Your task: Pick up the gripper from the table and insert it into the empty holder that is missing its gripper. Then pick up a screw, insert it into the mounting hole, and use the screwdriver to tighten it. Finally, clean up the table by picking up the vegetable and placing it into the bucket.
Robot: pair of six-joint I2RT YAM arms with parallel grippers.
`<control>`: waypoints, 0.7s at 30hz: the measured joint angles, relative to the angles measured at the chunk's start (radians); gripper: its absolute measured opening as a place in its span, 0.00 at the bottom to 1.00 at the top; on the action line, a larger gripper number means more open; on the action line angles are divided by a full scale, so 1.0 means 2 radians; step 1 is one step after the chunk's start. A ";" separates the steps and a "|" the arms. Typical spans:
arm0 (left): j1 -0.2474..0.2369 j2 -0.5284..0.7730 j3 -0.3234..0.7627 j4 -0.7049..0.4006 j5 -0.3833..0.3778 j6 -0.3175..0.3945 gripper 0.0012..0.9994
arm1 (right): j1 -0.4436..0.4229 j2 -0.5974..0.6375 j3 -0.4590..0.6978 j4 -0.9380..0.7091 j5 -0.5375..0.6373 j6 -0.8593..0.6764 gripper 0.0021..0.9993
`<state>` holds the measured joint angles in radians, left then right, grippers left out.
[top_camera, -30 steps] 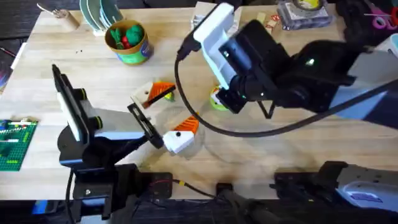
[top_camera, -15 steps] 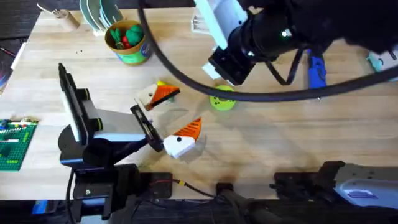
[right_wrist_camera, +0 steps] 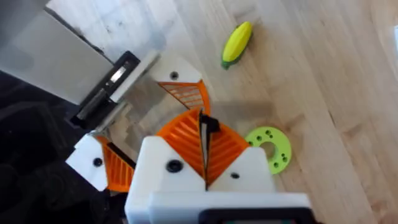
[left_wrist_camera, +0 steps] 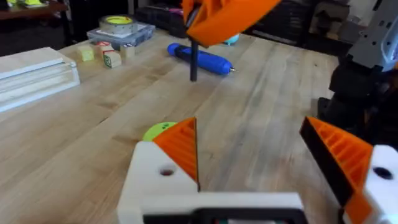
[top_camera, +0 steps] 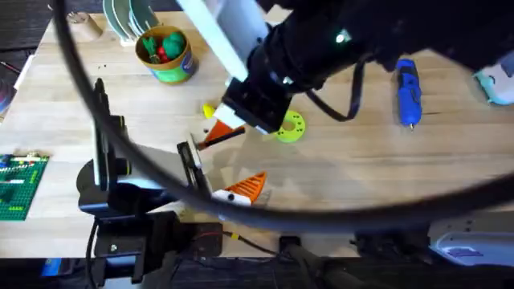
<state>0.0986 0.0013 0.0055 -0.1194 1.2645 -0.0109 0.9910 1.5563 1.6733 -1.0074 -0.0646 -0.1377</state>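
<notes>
the right arm (top_camera: 321, 56), dark and blurred, covers most of the yellow vegetable (top_camera: 208, 111) beside the lime-green disc (top_camera: 289, 126). the right claw (right_wrist_camera: 205, 163) covers part of that disc. whether the loose orange gripper is seated cannot be told.

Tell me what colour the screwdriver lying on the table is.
Bright blue with black trim; the screwdriver shows best in the overhead view.
</notes>
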 joint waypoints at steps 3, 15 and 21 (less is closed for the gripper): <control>0.000 0.000 0.000 0.000 0.013 0.000 0.99 | 0.015 0.009 0.001 0.008 -0.008 0.001 0.00; 0.000 0.000 0.000 0.000 0.043 0.000 0.99 | 0.034 0.041 0.001 0.032 -0.015 0.005 0.00; 0.000 0.000 0.000 0.000 0.043 0.000 0.99 | 0.034 0.041 0.001 0.031 -0.015 0.005 0.00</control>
<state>0.0986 0.0014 0.0055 -0.1200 1.3510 -0.0105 1.0599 1.6379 1.6745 -0.9447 -0.0944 -0.1272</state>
